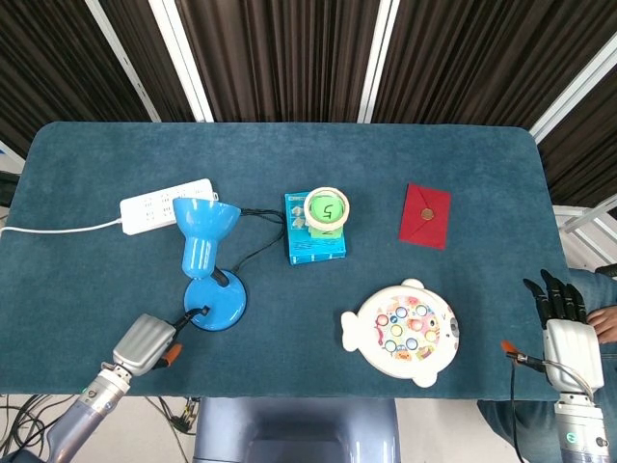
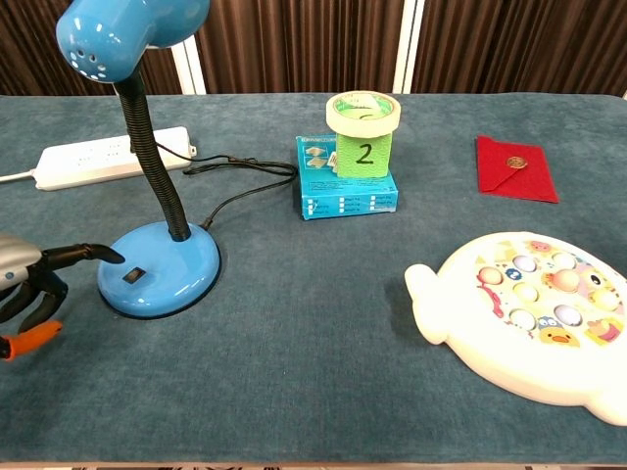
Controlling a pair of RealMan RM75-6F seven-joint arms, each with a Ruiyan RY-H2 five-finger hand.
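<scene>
Left hand: the silver-backed left hand (image 1: 147, 343) sits low at the near left edge of the blue felt-covered table (image 1: 289, 145), forearm angled in from the bottom corner. Its dark fingers (image 2: 83, 254) are spread and hold nothing; one reaches out to the rim of the lamp's base, though whether it actually touches is hard to tell from either view.

Lamp: the glossy blue gooseneck desk lamp (image 1: 204, 260) stands upright left of centre, round base (image 2: 160, 267) flat on the cloth, a small black switch facing the near edge, shade tipped toward the left.

Right hand: the silver-and-black right hand (image 1: 563, 330) lies off the table's near right corner, seen only from the head camera, fingers straight, slightly apart and empty, pointing away from the robot.

Behind the lamp: a white plastic power strip (image 1: 166, 204) lies near the far left, its white cord trailing off to the left.

Centre: a teal cardboard box (image 2: 346, 190) carries a green numbered block topped by a cream roll of tape (image 2: 362, 111).

Right side: a white fish-shaped toy board (image 1: 402, 332) lies near the front; a flat red envelope (image 1: 425, 215) lies beyond it.
</scene>
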